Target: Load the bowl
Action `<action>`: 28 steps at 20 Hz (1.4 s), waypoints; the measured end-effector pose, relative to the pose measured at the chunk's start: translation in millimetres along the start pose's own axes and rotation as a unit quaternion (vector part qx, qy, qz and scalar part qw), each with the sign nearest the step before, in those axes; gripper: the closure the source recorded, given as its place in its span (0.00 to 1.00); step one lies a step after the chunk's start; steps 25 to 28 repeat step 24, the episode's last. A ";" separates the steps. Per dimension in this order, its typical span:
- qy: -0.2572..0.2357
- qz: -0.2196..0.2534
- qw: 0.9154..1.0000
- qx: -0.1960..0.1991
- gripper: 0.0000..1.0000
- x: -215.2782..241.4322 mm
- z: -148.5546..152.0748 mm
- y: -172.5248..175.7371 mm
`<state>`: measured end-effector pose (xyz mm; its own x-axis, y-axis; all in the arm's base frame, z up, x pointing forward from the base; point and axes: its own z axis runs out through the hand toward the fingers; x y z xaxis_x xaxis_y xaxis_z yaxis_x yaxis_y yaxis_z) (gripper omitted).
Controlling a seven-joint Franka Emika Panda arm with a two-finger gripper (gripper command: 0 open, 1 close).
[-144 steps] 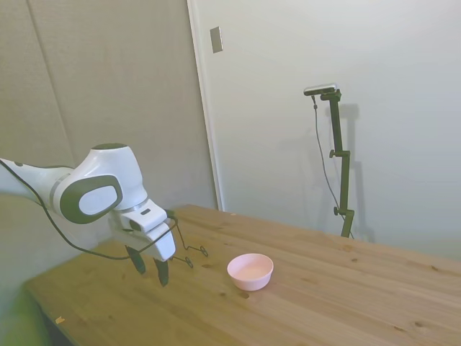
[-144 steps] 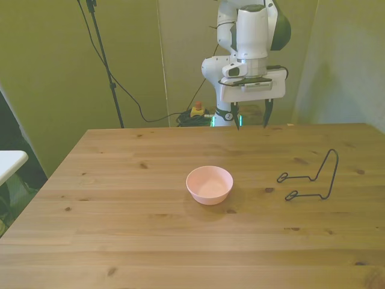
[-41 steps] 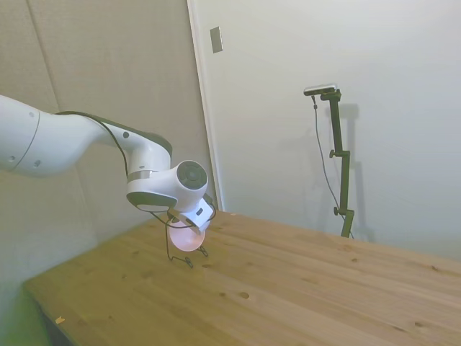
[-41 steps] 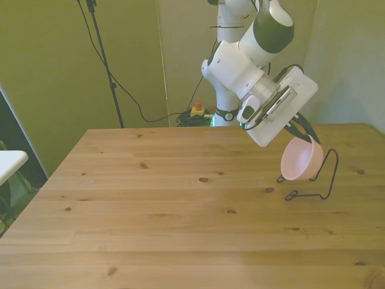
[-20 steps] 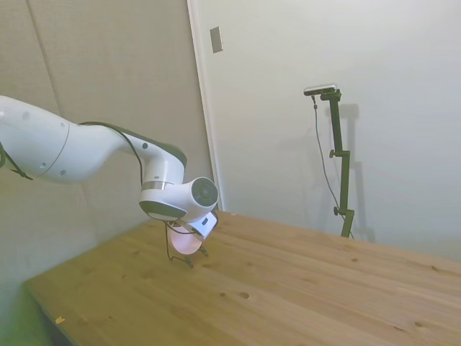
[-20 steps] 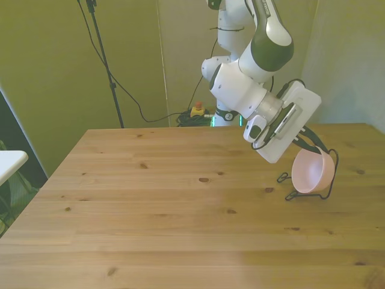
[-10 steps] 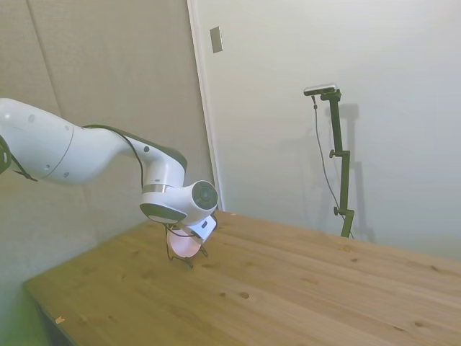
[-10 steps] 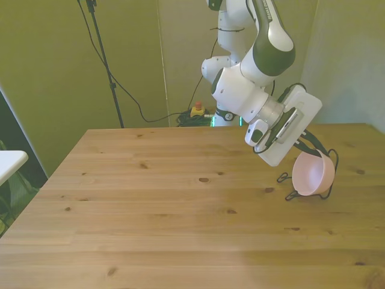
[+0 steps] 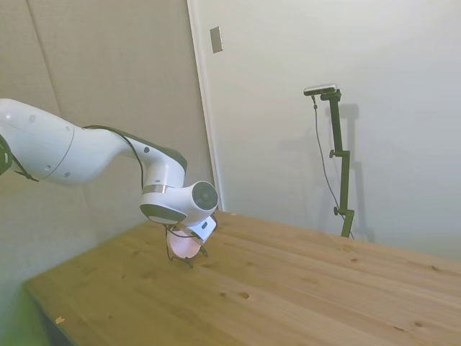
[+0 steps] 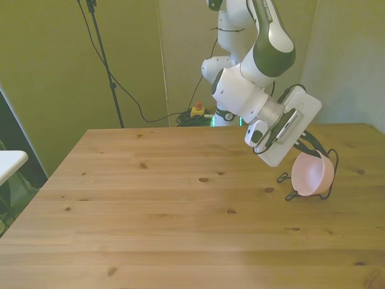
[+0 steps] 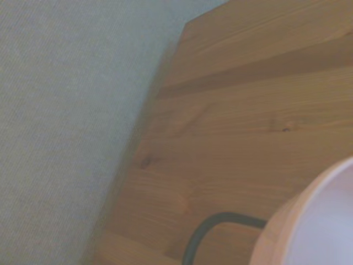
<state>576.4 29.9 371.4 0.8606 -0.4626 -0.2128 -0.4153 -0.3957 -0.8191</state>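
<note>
The gripper [image 10: 311, 149] pinches the upper rim of the bowl [image 10: 311, 176], dark fingers closed on it. The bowl hangs below the jaws, tipped on edge, its open face toward the front view's left. It sits at the right of the frame, within the black wire rack [image 10: 328, 180], just above the table [image 10: 150, 211]. Whether bowl and wire touch cannot be determined. The coming move depends on the bowl seating against the rack's upright loop.
</note>
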 end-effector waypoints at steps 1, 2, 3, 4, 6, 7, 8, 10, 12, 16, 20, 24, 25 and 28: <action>0.000 0.000 1.000 0.000 0.00 0.3 -0.5 0.2; 0.001 0.001 1.000 0.000 0.00 0.7 -1.0 0.5; 0.001 0.001 1.000 0.000 0.00 0.9 -1.4 0.7; 0.001 0.001 1.000 0.000 0.00 1.0 -1.8 0.7; 0.002 0.002 1.000 0.000 0.00 0.6 -3.5 -1.0; 0.004 0.002 1.000 0.000 0.00 0.0 -5.4 -3.0; 0.006 0.004 1.000 -0.002 0.00 -1.0 -8.6 -6.2; 0.015 0.011 1.000 -0.015 0.00 -3.1 -17.9 -13.8; 0.034 0.023 0.999 -0.034 0.00 -5.0 -29.9 -23.1; 0.077 0.057 0.990 -0.103 0.00 -15.1 -49.1 -39.5; 0.117 0.091 0.971 -0.187 0.00 -30.7 -56.1 -43.6; 0.170 0.099 0.946 -0.256 0.00 -44.2 -62.9 -37.7; 0.170 0.099 0.946 -0.256 0.00 -44.2 -62.9 -37.7; 0.170 0.099 0.946 -0.256 0.00 -44.2 -62.9 -37.7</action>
